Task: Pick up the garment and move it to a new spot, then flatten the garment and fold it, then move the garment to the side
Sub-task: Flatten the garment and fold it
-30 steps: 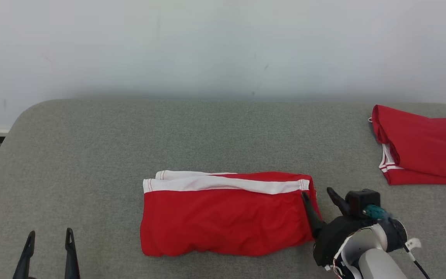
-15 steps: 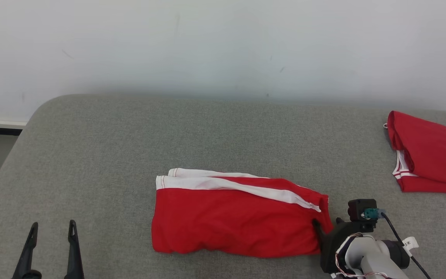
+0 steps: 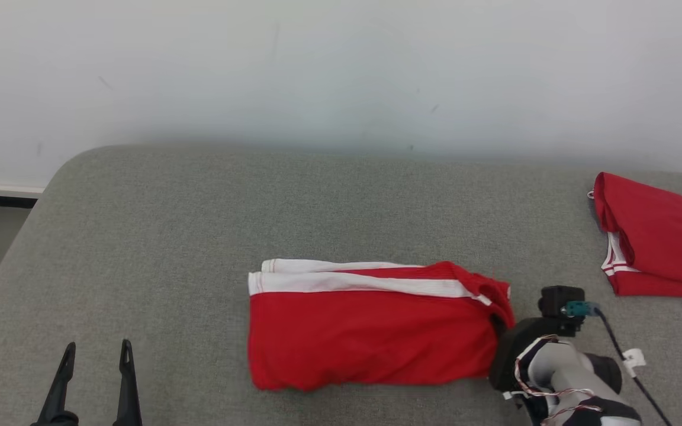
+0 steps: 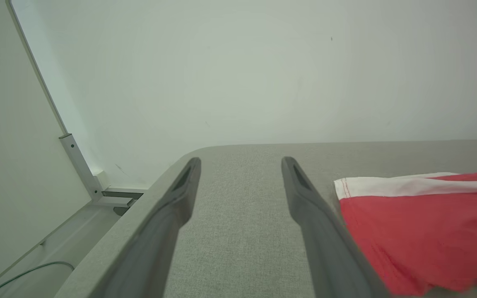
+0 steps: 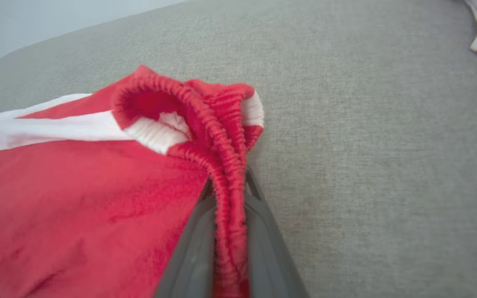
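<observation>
- Closed since the earlier frame, right gripper clamps the bunched waistband of the folded red-and-white fabric garment, mid grey padded table; head view hides its tips behind cloth.
- Spread wide and empty, left gripper hovers near the front-left edge; open room leftward.

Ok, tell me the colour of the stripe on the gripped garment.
The stripe is white; head view shows it best.

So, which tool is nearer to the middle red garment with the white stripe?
Right. The right tool is shut on the waistband of the garment at its right end; the left tool stands open, apart, beyond its left end.
</observation>
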You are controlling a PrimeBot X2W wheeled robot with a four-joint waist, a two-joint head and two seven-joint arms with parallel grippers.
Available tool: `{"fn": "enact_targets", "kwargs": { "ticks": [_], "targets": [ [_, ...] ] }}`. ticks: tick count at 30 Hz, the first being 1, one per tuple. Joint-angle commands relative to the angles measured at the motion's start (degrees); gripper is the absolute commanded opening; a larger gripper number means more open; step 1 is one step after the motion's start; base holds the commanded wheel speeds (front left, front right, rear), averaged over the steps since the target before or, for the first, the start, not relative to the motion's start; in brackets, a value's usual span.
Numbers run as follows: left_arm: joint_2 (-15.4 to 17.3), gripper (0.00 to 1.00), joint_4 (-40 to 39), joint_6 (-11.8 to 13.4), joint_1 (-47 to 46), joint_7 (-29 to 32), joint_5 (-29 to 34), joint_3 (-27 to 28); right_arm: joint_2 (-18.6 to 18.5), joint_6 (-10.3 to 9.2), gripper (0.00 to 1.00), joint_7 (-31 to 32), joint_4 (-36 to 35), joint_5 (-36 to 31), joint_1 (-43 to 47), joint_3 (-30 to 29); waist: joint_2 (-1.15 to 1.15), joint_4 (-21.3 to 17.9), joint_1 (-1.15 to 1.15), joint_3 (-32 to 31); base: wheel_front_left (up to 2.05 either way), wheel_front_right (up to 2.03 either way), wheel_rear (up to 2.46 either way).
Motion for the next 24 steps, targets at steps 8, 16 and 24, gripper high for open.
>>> {"fn": "enact_targets", "kwargs": {
  "ticks": [8, 16, 24],
  "targets": [
    [-0.11, 1.00, 0.06, -0.22, 0.96, -0.13, 1.03, 0.47, -11.66, -0.01, 0.00, 0.80, 0.79, 3.59, -0.85, 3.08, 0.00, -1.64, 0.00, -1.29, 0.00, 0.00, 0.00],
    [0.00, 1.00, -0.62, 0.30, 1.80, -0.13, 1.12, 1.49, -15.58, -0.01, 0.00, 6.06, -4.41, 11.27, -0.97, 6.22, 0.00, -3.69, 0.00, -1.55, 0.00, 0.00, 0.00],
    [-0.02, 1.00, -1.06, 0.42, 2.96, -0.13, 0.41, 2.42, -13.97, -0.01, 0.00, 23.19, -23.17, 34.18, 2.63, 7.22, 0.00, -5.26, 0.00, -1.57, 0.00, 0.00, 0.00]
  ]
}}
